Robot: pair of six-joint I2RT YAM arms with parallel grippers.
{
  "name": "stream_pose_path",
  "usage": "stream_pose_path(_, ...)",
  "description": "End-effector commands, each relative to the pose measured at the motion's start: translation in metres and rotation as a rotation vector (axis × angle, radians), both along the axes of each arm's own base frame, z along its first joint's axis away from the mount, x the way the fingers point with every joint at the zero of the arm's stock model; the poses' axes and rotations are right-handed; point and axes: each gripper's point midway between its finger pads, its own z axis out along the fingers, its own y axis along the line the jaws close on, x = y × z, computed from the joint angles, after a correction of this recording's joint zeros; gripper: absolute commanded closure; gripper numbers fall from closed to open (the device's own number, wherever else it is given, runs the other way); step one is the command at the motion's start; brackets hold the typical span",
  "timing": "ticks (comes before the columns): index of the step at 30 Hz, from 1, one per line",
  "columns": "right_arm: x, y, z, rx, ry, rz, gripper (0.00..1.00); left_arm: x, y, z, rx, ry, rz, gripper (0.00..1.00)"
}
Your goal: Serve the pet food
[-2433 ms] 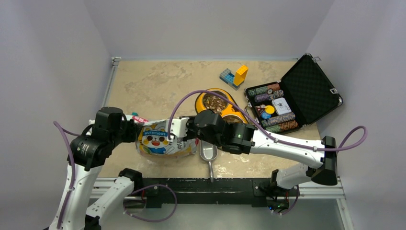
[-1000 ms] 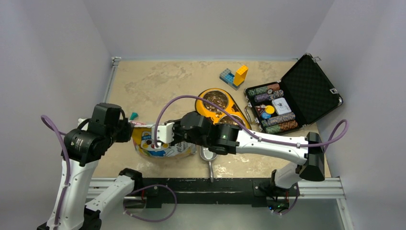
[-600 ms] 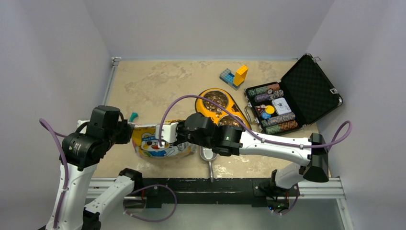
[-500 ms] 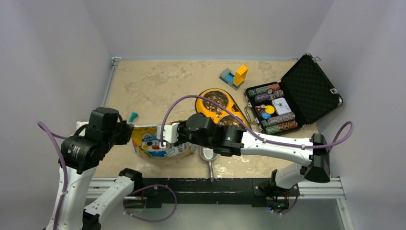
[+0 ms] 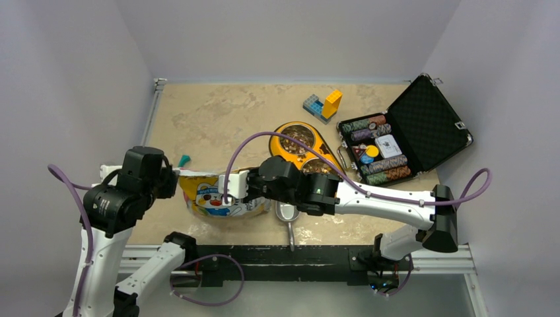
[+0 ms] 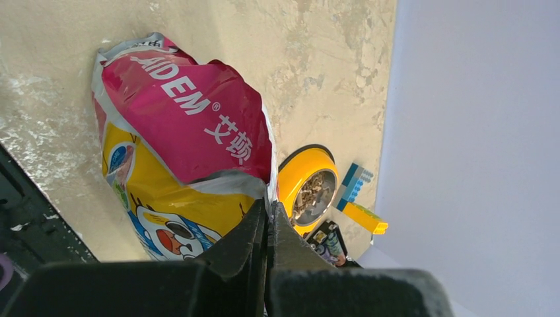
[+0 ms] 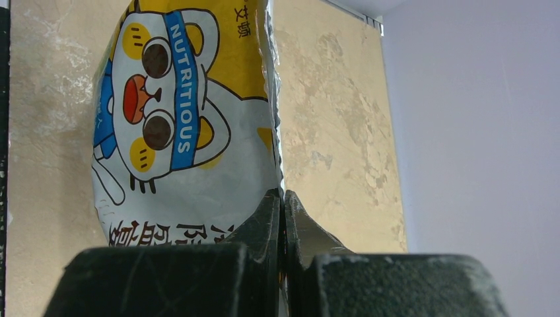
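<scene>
The glossy cat-printed pet food bag [image 5: 214, 198] stands near the table's front edge, between both arms. My left gripper [image 5: 177, 179] is shut on the bag's left edge; the left wrist view shows the pink and yellow side [image 6: 191, 125] pinched at the jaws [image 6: 269, 206]. My right gripper [image 5: 247, 187] is shut on the bag's right edge; the right wrist view shows the cat face [image 7: 178, 112] and the seam between the jaws [image 7: 282, 197]. Brown kibble fills the bowls of the orange double feeder [image 5: 298, 139]. A metal scoop [image 5: 288, 212] lies under the right arm.
An open black case [image 5: 409, 132] with striped poker chips sits at the right. Blue and yellow toy blocks [image 5: 322, 104] lie behind the feeder. A small teal object [image 5: 183, 159] lies behind the bag. The table's front rail runs just below the bag.
Both grippers have moved the bag to the left and slightly nearer the front edge. Both arms still hold its two edges.
</scene>
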Motion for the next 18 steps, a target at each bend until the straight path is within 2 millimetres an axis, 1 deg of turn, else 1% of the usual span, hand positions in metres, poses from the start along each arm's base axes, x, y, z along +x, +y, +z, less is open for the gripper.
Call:
stream_pose_path(1, 0.010, -0.031, 0.047, 0.079, -0.059, -0.086, 1.00, -0.004, 0.033, 0.021, 0.113, -0.025, 0.131, 1.00)
stream_pose_path(3, 0.009, -0.030, 0.049, 0.086, -0.055, -0.081, 1.00, -0.003, 0.028, 0.019, 0.077, -0.041, 0.121, 1.00)
stream_pose_path(4, 0.008, -0.029, 0.051, 0.092, -0.052, -0.077, 1.00, 0.000, 0.023, 0.016, 0.051, -0.061, 0.113, 0.97)
stream_pose_path(6, 0.008, -0.028, 0.055, 0.101, -0.052, -0.076, 1.00, 0.007, 0.016, 0.013, 0.002, -0.106, 0.104, 0.77)
stream_pose_path(7, 0.008, -0.028, 0.057, 0.105, -0.054, -0.076, 1.00, 0.008, 0.015, 0.010, -0.009, -0.111, 0.105, 0.70)
stream_pose_path(8, 0.007, -0.028, 0.059, 0.109, -0.055, -0.075, 1.00, 0.008, 0.014, 0.007, -0.010, -0.105, 0.108, 0.66)
stream_pose_path(10, 0.007, -0.028, 0.062, 0.114, -0.056, -0.074, 1.00, 0.007, 0.017, 0.006, 0.008, -0.081, 0.116, 0.65)
stream_pose_path(11, 0.006, -0.027, 0.063, 0.115, -0.056, -0.071, 1.00, 0.007, 0.019, 0.006, 0.019, -0.073, 0.119, 0.66)
stream_pose_path(12, 0.006, -0.027, 0.063, 0.115, -0.055, -0.068, 1.00, 0.008, 0.019, 0.006, 0.027, -0.071, 0.119, 0.73)
stream_pose_path(14, 0.003, -0.026, 0.063, 0.111, -0.054, -0.062, 1.00, 0.014, 0.018, 0.011, 0.041, -0.097, 0.105, 0.96)
stream_pose_path(15, 0.003, -0.025, 0.063, 0.108, -0.056, -0.062, 1.00, 0.016, 0.017, 0.012, 0.042, -0.106, 0.098, 1.00)
stream_pose_path(18, 0.004, -0.025, 0.063, 0.106, -0.058, -0.067, 1.00, 0.010, 0.018, 0.011, 0.032, -0.066, 0.110, 1.00)
